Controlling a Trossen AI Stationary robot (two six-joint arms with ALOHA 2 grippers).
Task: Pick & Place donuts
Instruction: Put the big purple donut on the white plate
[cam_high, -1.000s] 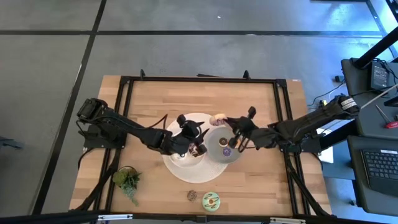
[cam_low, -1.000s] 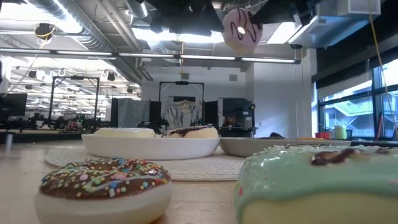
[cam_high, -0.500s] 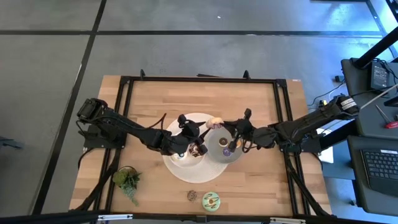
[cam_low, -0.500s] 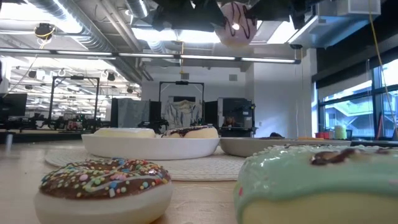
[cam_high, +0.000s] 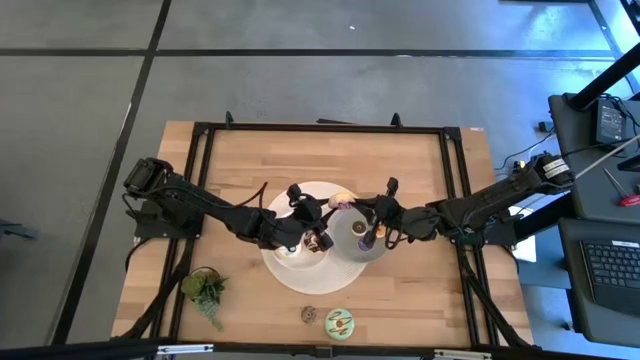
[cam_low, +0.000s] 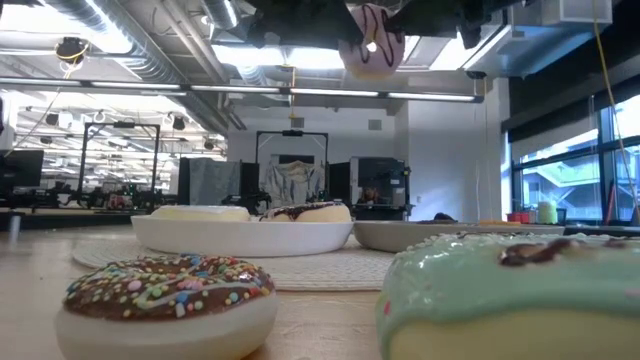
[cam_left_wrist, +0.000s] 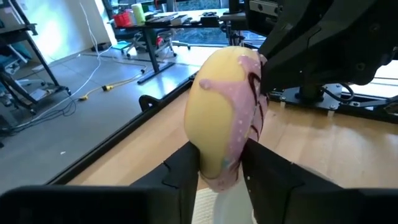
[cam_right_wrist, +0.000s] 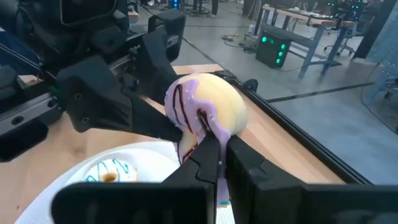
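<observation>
A pink-iced donut (cam_high: 343, 200) with chocolate lines and a pale yellow base hangs in the air over the edge of the grey dish, and it shows high up in the low view (cam_low: 370, 45). My left gripper (cam_left_wrist: 221, 150) reaches it from the left and my right gripper (cam_right_wrist: 219, 144) from the right. My right is shut on it, and my left is still closing. A chocolate sprinkled donut (cam_low: 165, 285) and a green-iced donut (cam_low: 510, 290) rest flat on the table near its near edge. More donuts lie in the white dish (cam_high: 290, 252), and a purple mini one (cam_high: 361, 243) lies in the grey dish (cam_high: 375, 250). My left gripper is closing on the pink donut at one side of its ring (cam_left_wrist: 219, 171), with one finger (cam_left_wrist: 186, 168) at the yellow base and the other at the iced face. It comes roughly level from the table's left. The donut stands on edge, lifted clear. My right gripper pinches the opposite rim (cam_right_wrist: 198, 135) of the same donut between nearly closed fingers (cam_right_wrist: 249, 168). It comes roughly level from the table's right. Icing hides the exact place of contact. The donut stands on edge above the far left edge of the grey dish.
The white and grey dishes sit side by side on a round pale mat (cam_high: 300, 280) at the table's middle. A small green plant (cam_high: 205, 288) stands near the near left corner. A black frame (cam_high: 320, 128) runs along the table's edges. Bare wood lies toward the far side.
My right gripper has moved toward the table's left, closing on my left gripper. The pink donut, held high, has shifted a little to the left. My left arm has kept nearly still.
</observation>
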